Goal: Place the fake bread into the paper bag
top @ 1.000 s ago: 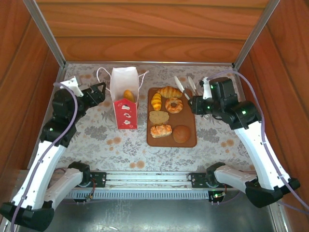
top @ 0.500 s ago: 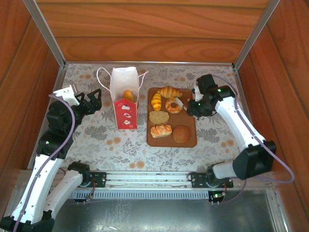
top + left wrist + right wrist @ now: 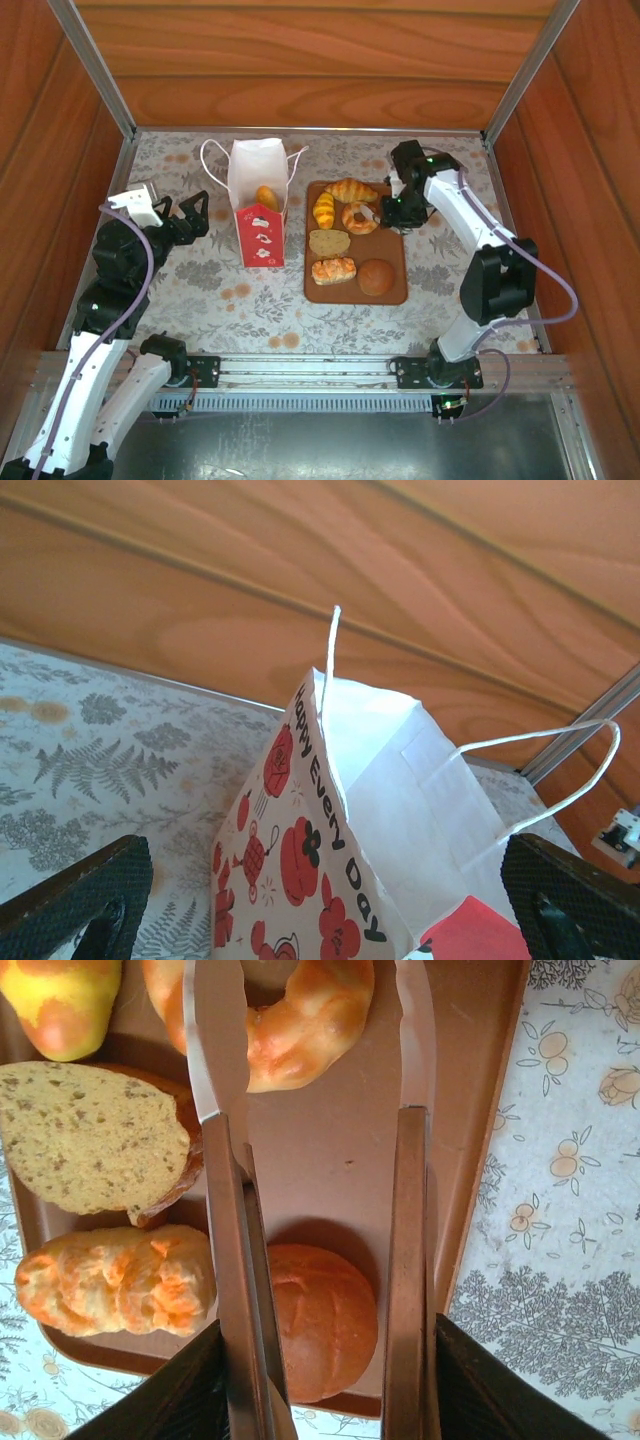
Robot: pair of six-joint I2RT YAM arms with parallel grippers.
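Right gripper [image 3: 398, 212] clamped on tongs [image 3: 225, 1220], tips at the ring doughnut [image 3: 360, 217], fake bread [image 3: 333, 270] on tray [image 3: 392, 292] mid-table, one roll [image 3: 266, 197] inside paper bag [image 3: 262, 240], left gripper [image 3: 196, 212] jaws wide apart near table's left edge

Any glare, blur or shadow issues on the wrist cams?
Left wrist: paper bag lettering sharp, white interior near blown out, fingers in the corners dark and soft. Right wrist: tongs tips pale with glare, soft shadow on the tray beside the round bun, bread slice sharp.
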